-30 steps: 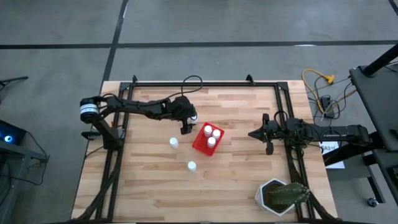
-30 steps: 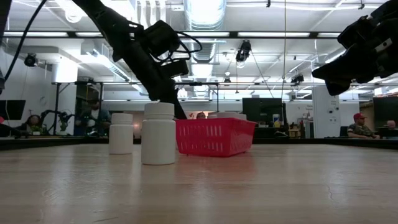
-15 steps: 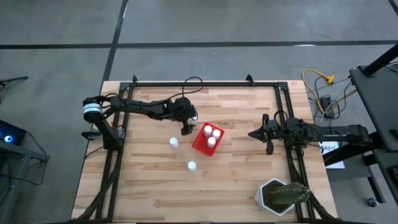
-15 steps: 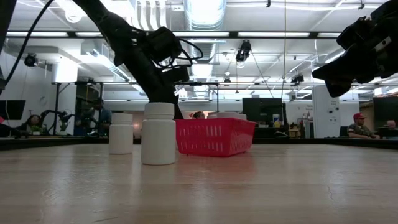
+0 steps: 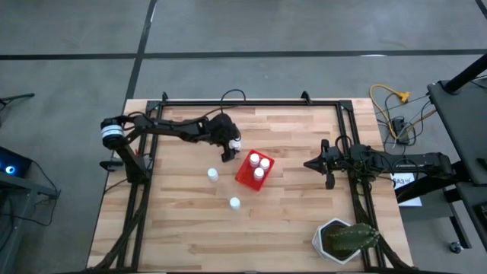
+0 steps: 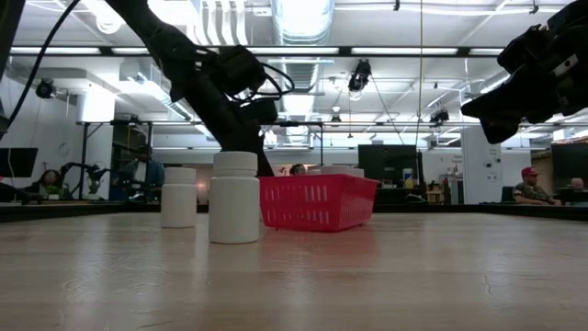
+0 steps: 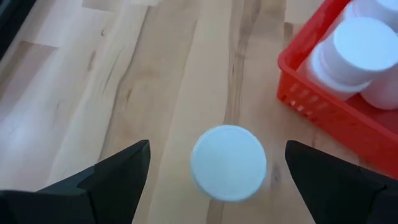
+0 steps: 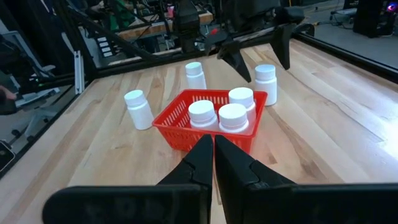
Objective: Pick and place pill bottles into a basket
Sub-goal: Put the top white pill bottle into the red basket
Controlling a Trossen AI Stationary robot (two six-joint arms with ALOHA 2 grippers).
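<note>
The red basket stands mid-table with three white pill bottles upright in it. Three more bottles stand on the wood. One is left of the basket, one is nearer the front edge, and one is just beyond the basket's far side. My left gripper hovers open over that last bottle, slanting down, with a finger on each side of the cap and a clear gap to both. My right gripper waits shut at the table's right, pointing at the basket.
A potted green plant sits at the near right corner. A black frame runs around the table edge. Bare wood lies in front of the basket and toward the left side. People and benches show far behind in the low view.
My left arm has swung a little toward the table's far edge, and its open gripper has rolled slightly over the bottle beyond the basket. That bottle's cap now shows beside the gripper in the high view. No bottle has moved.
</note>
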